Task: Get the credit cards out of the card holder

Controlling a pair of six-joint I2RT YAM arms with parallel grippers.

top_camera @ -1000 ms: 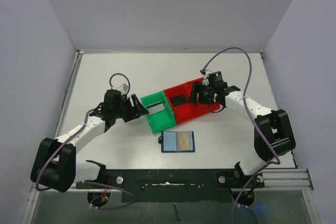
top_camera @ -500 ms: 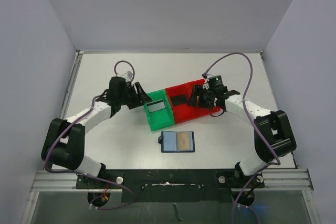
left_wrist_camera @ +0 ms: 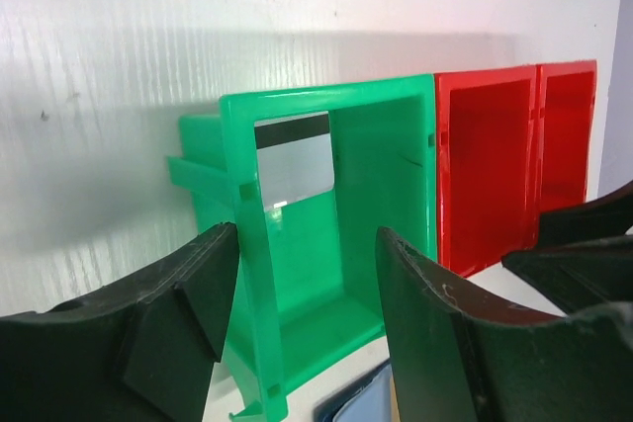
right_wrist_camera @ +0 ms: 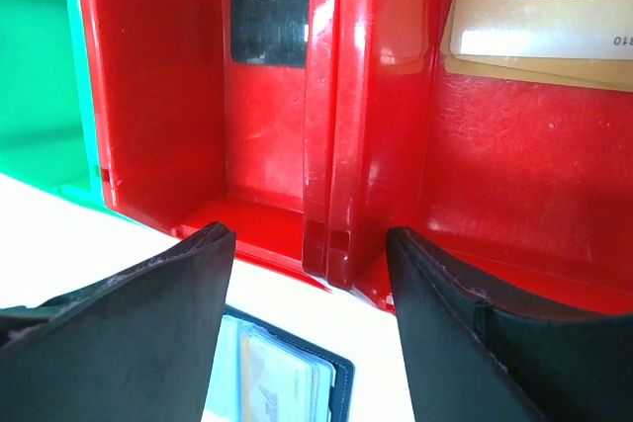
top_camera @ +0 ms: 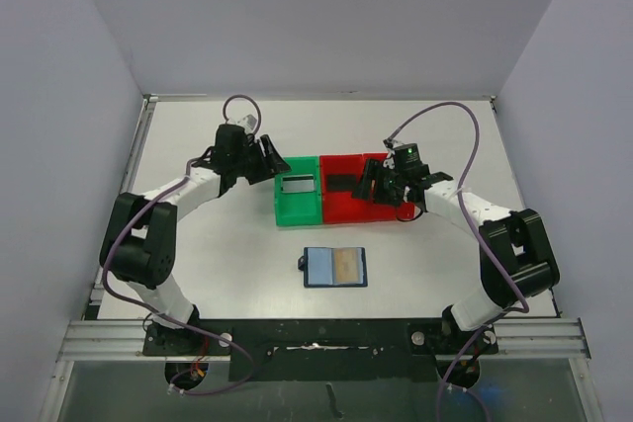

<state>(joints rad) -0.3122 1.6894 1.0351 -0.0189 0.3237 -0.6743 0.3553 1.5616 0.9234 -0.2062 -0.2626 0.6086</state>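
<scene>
Lying open at six o'clock from the red bin, the card holder held a tan card; other credit cards lay binned. Left tool and right tool stood spread, empty.

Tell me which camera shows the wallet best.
The top camera: the wallet lies open and whole on the table, a tan card inside. The right wrist camera catches only one corner at the bottom; the left wrist camera shows just a blue sliver at the bottom edge.
</scene>
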